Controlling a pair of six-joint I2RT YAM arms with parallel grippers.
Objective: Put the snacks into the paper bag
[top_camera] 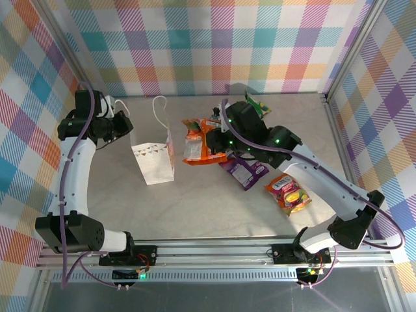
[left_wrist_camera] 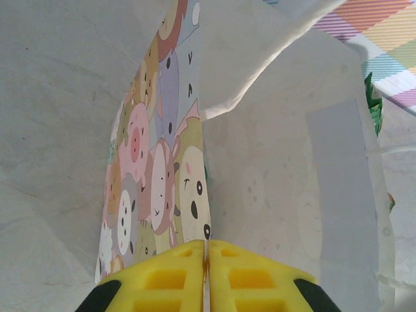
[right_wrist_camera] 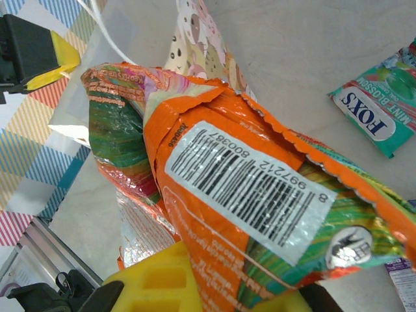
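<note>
From the top camera I see a pale grey table (top_camera: 195,208) with faint swirls on it, like stone. Bright checked walls (top_camera: 214,45) in many colours stand along its far, left and right edges. A metal rail (top_camera: 214,250) runs along the near edge, where both arms are bolted on.

The paper bag (top_camera: 153,166) stands up on the left part of the table, nearer the far edge, with its mouth open. My left claw (top_camera: 127,125) is at the bag's top left rim. My right claw (top_camera: 213,144) holds an orange packet (top_camera: 195,140) just beside the bag's mouth, on its right. A purple packet (top_camera: 244,170) lies flat near the middle of the table. An orange-red packet (top_camera: 289,193) lies to its right, apart from it. A green packet (top_camera: 257,104) sits close to the far edge.

From the left wrist camera, the two yellow fingers are squeezed tight on the thin top edge of the bag. So the left claw is clenched on the paper bag. On the left of that edge I see the bag's outside (lots of little cartoon animal faces), and on the right its plain white inside. The grey table lies beyond.

From the right wrist camera, the right claw is clamped on the orange packet, which is crinkled and shows a white barcode label. Past it are the bag and a white cord handle (right_wrist_camera: 107,32). A teal packet (right_wrist_camera: 377,107) printed "FOX'S" lies flat on the grey table off to the right.
</note>
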